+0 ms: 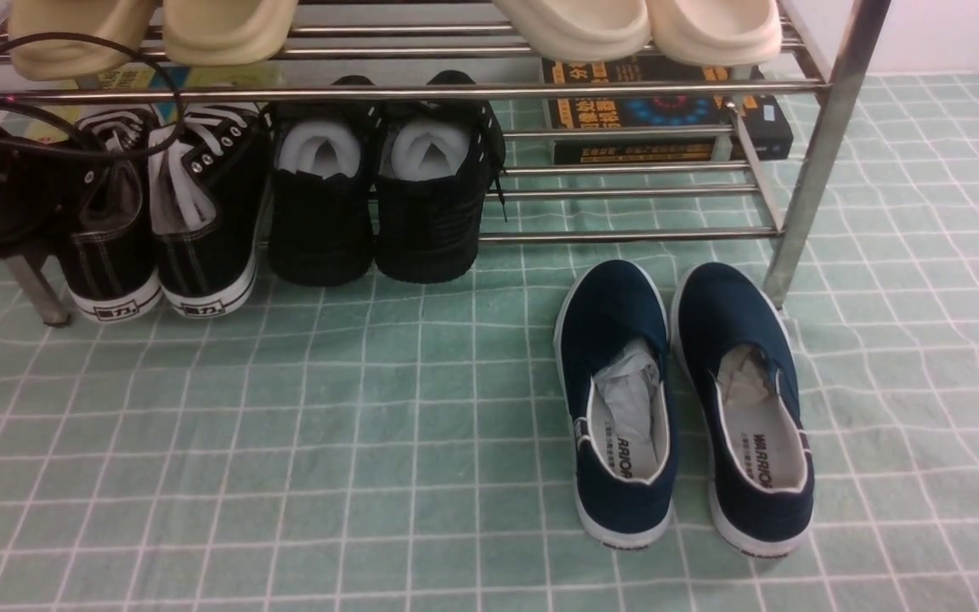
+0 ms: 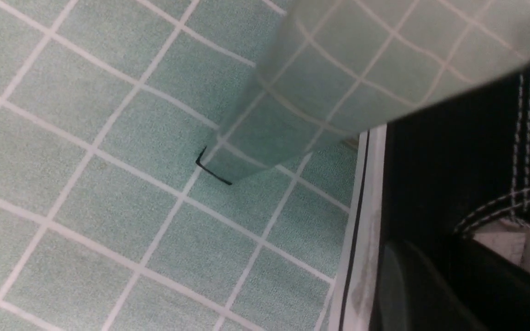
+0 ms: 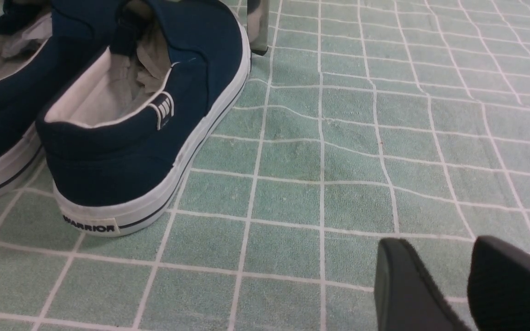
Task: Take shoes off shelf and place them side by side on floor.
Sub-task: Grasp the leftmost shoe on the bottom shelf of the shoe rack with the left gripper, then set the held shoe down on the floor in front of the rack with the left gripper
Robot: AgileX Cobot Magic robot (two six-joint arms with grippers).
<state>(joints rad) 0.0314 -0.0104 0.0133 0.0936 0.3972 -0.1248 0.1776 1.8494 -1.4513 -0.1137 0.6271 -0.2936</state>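
The black lace-up sneakers stand heel-out at the left end of the shelf's (image 1: 821, 144) lower tier, the left sneaker (image 1: 107, 246) tight against the right sneaker (image 1: 200, 221). My left gripper (image 1: 73, 200) reaches in from the far left. In the left wrist view one finger (image 2: 398, 285) lies against the outside of the left sneaker's (image 2: 453, 151) black canvas. The other sits inside its opening, so the side wall is pinched between them. My right gripper (image 3: 440, 243) hovers open over bare floor (image 1: 370, 442), out of the front view.
Navy slip-ons (image 1: 613, 399) (image 1: 744, 408) lie side by side on the floor by the shelf's right leg. All-black shoes (image 1: 370, 204) stand beside the sneakers. Beige slippers (image 1: 574, 25) fill the top tier and books (image 1: 668, 110) sit behind. The shelf's left leg (image 2: 320, 82) is close to my left gripper.
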